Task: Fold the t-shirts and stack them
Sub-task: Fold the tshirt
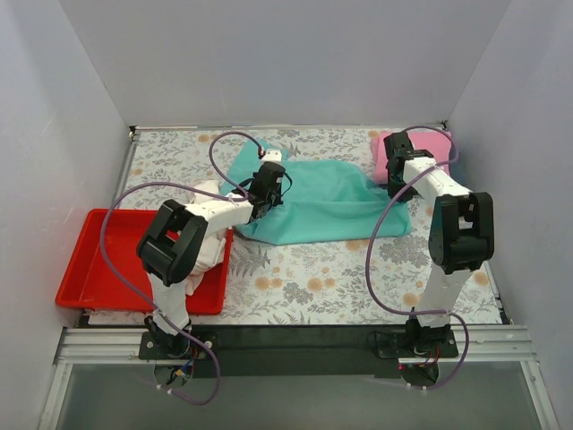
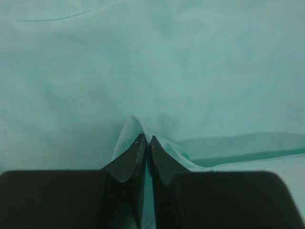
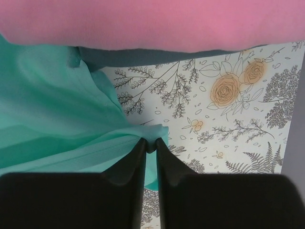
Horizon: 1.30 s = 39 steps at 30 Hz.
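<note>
A teal t-shirt (image 1: pixel 327 204) lies spread across the middle of the floral table. My left gripper (image 1: pixel 266 193) is at its left side, shut on a raised fold of the teal cloth (image 2: pixel 143 71); the fingertips (image 2: pixel 139 148) pinch it. My right gripper (image 1: pixel 399 184) is at the shirt's right edge, shut on a bunched bit of that edge (image 3: pixel 157 131). A folded pink t-shirt (image 1: pixel 423 146) (image 3: pixel 152 24) lies at the back right on top of a dark blue-grey one (image 3: pixel 143 56). White cloth (image 1: pixel 210 253) lies in the tray under my left arm.
A red plastic tray (image 1: pixel 94 273) stands at the front left, partly over the table's edge. White walls close in the back and both sides. The floral tablecloth (image 1: pixel 313 278) shows bare in front of the teal shirt.
</note>
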### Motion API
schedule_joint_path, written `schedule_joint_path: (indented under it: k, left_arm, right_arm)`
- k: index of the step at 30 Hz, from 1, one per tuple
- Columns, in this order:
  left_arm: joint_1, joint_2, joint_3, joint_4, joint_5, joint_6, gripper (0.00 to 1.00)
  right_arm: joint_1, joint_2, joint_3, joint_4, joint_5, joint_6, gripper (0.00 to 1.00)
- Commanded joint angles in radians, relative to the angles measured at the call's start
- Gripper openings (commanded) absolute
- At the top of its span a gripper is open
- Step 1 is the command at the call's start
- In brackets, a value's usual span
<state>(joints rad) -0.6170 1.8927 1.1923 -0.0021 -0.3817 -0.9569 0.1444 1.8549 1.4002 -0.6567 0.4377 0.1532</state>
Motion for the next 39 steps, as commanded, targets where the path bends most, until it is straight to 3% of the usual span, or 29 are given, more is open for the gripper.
schedule_joint_path:
  k: [1, 3, 4, 7, 8, 12, 19, 30, 34, 39]
  left_arm:
    - [0.013, 0.016, 0.053, -0.045, -0.026, 0.012, 0.18]
    - [0.016, 0.019, 0.064, -0.052, -0.049, 0.012, 0.35]
    - [0.016, 0.016, 0.069, -0.058, -0.069, 0.01, 0.53]
    - [0.016, -0.003, 0.075, -0.058, -0.085, 0.004, 0.75]
    - [0.014, -0.023, 0.07, -0.055, -0.085, -0.003, 0.77]
    - [-0.003, -0.082, 0.005, -0.004, -0.04, -0.028, 0.79]
    - [-0.089, -0.089, -0.077, 0.128, 0.087, -0.069, 0.8]
    - [-0.125, 0.042, -0.15, 0.198, 0.168, -0.091, 0.8]
    - [-0.135, 0.037, -0.216, 0.188, 0.141, -0.108, 0.8]
    - [-0.156, -0.021, -0.321, 0.157, 0.125, -0.149, 0.8]
  right_arm:
    - [-0.006, 0.018, 0.066, -0.035, -0.008, -0.021, 0.13]
    - [-0.008, -0.002, 0.065, -0.038, -0.007, -0.023, 0.35]
    - [-0.008, -0.014, 0.056, -0.037, 0.001, -0.021, 0.41]
    - [-0.006, -0.078, 0.034, -0.032, 0.024, -0.011, 0.52]
    - [-0.006, -0.1, 0.023, -0.023, 0.022, -0.007, 0.54]
    - [0.003, -0.242, -0.151, 0.07, -0.095, 0.013, 0.57]
    - [0.021, -0.327, -0.401, 0.314, -0.572, 0.029, 0.58]
    - [0.023, -0.105, -0.408, 0.405, -0.582, 0.025, 0.56]
    - [0.023, -0.132, -0.467, 0.387, -0.605, 0.058, 0.56]
    - [0.023, -0.235, -0.608, 0.384, -0.738, 0.121, 0.56]
